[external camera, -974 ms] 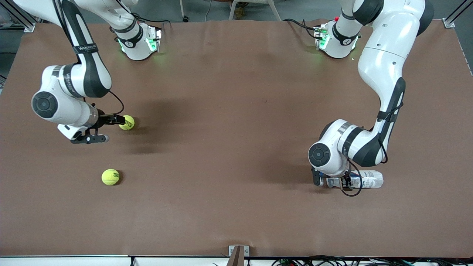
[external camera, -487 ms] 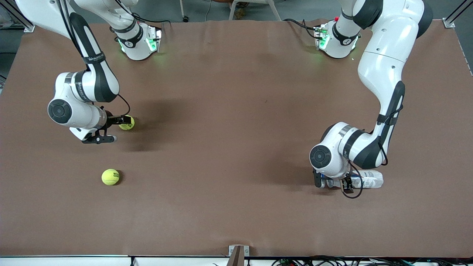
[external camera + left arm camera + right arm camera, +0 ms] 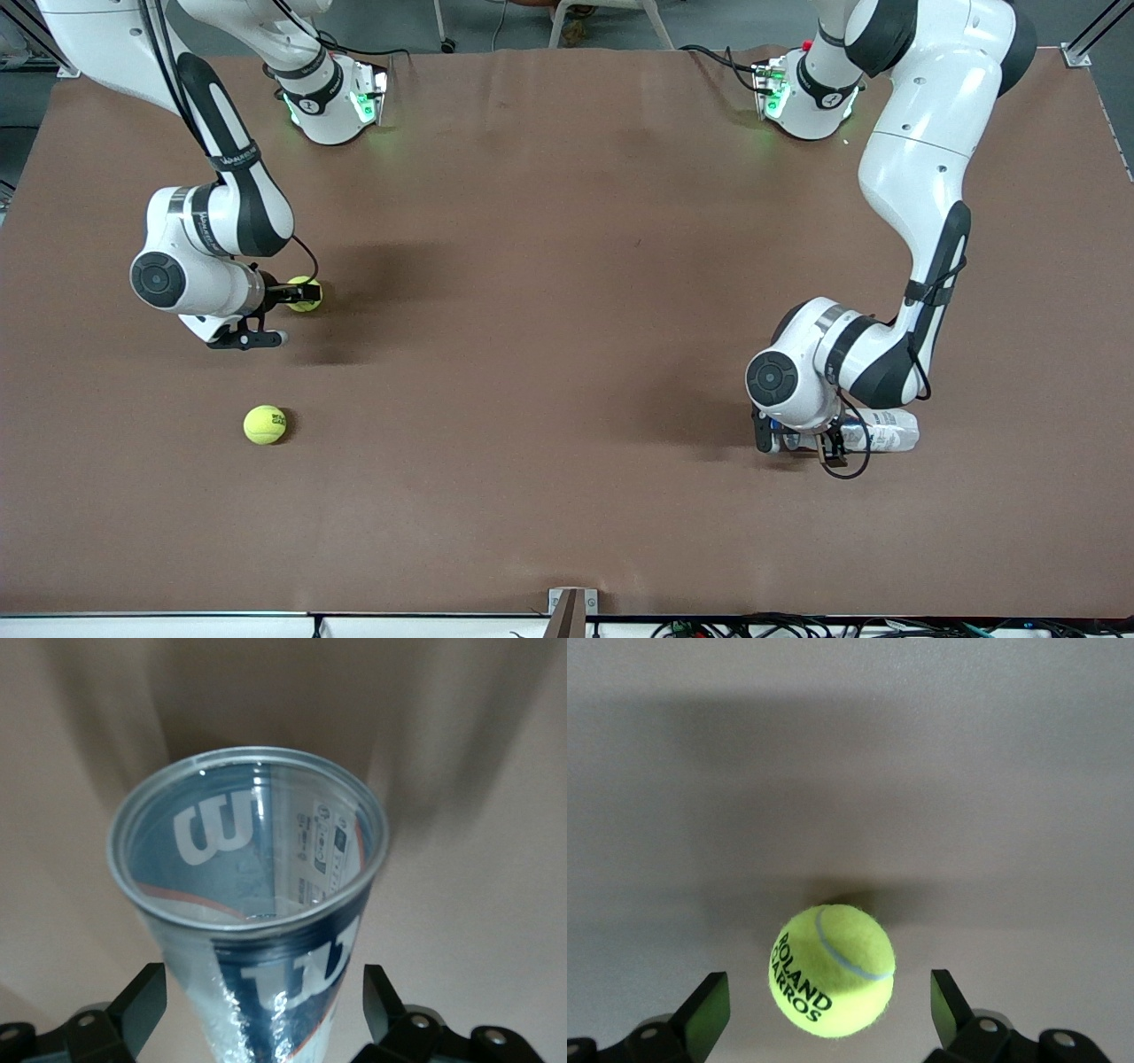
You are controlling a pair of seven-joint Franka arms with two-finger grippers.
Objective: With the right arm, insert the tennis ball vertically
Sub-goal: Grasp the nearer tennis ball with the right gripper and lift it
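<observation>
**Clear plastic tube lies in one tool; yellow ball sits between the fingers of the other**

Clear plastic, printed with a white and dark blue logo, makes up the tennis-ball tube [image 3: 873,434] that lies on its side on the brown table [image 3: 567,354], toward the left arm's end. In the left wrist view its metal-rimmed mouth [image 3: 248,846] is open and faces toward the camera; the inside shows only the printed wall seen through the plastic, and no ball is visible in it. The left tool [image 3: 797,440] is down at the tube, its black fingers [image 3: 142,1005] standing wide on either side of the tube's body. Whether the pads touch the plastic cannot be told.

Toward the right arm's end of the table, a fuzzy yellow tennis ball lettered ROLAND GARROS [image 3: 831,970] rests on the table surface. The right tool [image 3: 285,293], slim and all black, is low at this ball with its fingers [image 3: 707,1008] spread wide, one on each side, and a clear gap shows between each finger and the felt. The ball is not gripped.

A second yellow tennis ball [image 3: 265,424] lies loose on the table, nearer to the front camera than the first and well apart from both tools. The tube and the two balls are well apart.
</observation>
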